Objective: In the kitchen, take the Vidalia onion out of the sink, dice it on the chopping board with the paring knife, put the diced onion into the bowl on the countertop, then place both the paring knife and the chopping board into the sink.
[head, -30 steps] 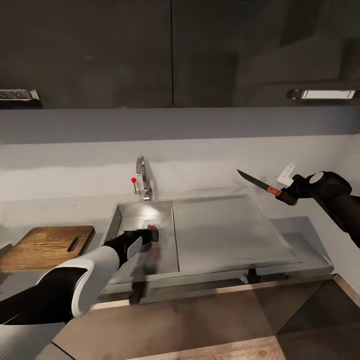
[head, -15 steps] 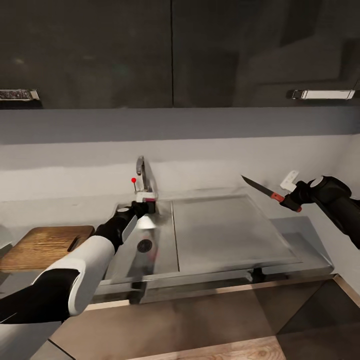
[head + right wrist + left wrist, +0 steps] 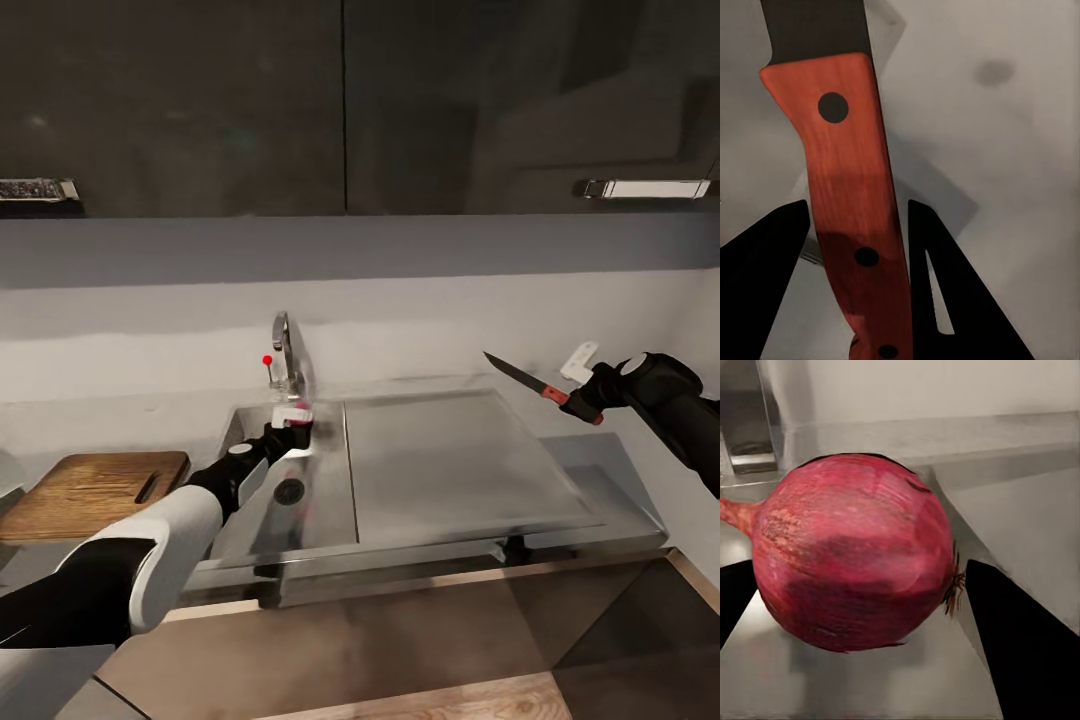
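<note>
I have the left gripper (image 3: 292, 428) closed around the red-skinned onion (image 3: 855, 551), held over the sink (image 3: 300, 500) basin — just in front of the tap (image 3: 285, 355). My right gripper (image 3: 582, 402) clamps the paring knife (image 3: 528, 380) by its orange-red handle above the drainboard's far right corner, its blade pointing left toward the tap.

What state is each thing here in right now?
Onion: gripped by the left gripper, lifted over the sink basin.
Paring knife: held in the right gripper, raised above the drainboard.
Chopping board: flat on the countertop, bare.
Tap: no water seen.
</note>
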Robot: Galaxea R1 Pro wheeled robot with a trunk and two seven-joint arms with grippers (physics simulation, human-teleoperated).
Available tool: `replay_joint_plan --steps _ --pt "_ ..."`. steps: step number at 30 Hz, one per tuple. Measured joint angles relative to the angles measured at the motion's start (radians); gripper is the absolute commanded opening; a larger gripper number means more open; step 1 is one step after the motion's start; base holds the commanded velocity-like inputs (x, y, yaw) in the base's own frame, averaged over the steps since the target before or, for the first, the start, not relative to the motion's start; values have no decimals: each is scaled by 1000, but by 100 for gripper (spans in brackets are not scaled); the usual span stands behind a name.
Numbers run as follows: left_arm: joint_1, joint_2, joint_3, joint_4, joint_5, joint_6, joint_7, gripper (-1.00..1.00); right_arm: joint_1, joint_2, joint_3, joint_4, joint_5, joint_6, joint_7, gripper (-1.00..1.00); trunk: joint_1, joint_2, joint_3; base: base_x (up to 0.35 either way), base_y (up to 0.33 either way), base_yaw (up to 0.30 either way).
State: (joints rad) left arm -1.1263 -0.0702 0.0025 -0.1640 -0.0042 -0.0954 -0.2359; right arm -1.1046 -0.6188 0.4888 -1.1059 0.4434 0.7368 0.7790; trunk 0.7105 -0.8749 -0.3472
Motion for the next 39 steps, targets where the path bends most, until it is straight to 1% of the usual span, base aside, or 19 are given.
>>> replay_joint_plan --steps 5,11,15,18,20,23,27,30,31,32,33,34,35,36,37,38,39 --pt "0 8 0 32 0 -21 0 -100 0 0 1 4 0 0 0 -100 0 0 0 -203 129 0" --pt "0 11 0 40 0 -25 0 -100 0 0 1 6 0 0 0 -100 1 0 0 -269 87 0" --pt "0 16 0 40 0 -28 0 -100 0 0 1 12 0 0 0 -100 0 0 0 -95 21 0" --pt "0 19 1 38 0 -48 0 -100 0 0 2 17 0 0 0 -100 0 0 0 -26 6 0" --pt "0 28 2 32 1 -58 0 -100 0 0 3 18 0 0 -1 -100 0 0 0 -10 2 0" --pt "0 46 3 -8 2 -65 0 -100 0 0 4 20 0 0 -10 -100 0 0 0 -4 1 0" --pt "0 60 2 -41 2 -64 -5 -100 0 0 4 31 0 -1 -18 -100 0 0 0 -1 0 0" --pt "0 66 3 -92 2 -56 -9 -100 0 0 4 46 0 -1 -19 -100 0 0 0 0 0 0" --pt "0 68 3 -118 2 -40 -9 -100 0 0 4 50 0 -1 -20 -100 0 0 0 0 0 0" --pt "0 70 3 -169 2 36 -10 -100 0 0 4 60 0 -1 -20 -100 0 0 0 0 0 0" --pt "-1 82 3 -239 3 123 -16 -100 0 0 4 68 0 -1 -20 -100 0 0 0 0 0 0" --pt "-1 92 3 -276 2 152 -28 -100 0 0 4 71 0 -1 -20 -100 0 0 0 0 0 0" --pt "-1 98 2 -295 2 163 -37 -100 0 0 4 73 0 -1 -20 -100 0 0 0 0 0 0" --pt "-1 112 3 -333 3 179 -63 -100 0 0 4 74 0 -1 -20 -100 0 0 0 0 0 0" --pt "-1 134 3 -397 4 194 -114 -100 0 0 4 76 0 -1 -20 -100 0 0 0 0 0 0" --pt "0 147 2 -438 4 199 -145 -100 0 0 4 77 0 -1 -20 -100 0 0 0 0 0 0" --pt "14 174 2 -494 4 203 -182 -100 0 0 4 79 -1 -1 -20 -100 0 0 0 0 0 0"
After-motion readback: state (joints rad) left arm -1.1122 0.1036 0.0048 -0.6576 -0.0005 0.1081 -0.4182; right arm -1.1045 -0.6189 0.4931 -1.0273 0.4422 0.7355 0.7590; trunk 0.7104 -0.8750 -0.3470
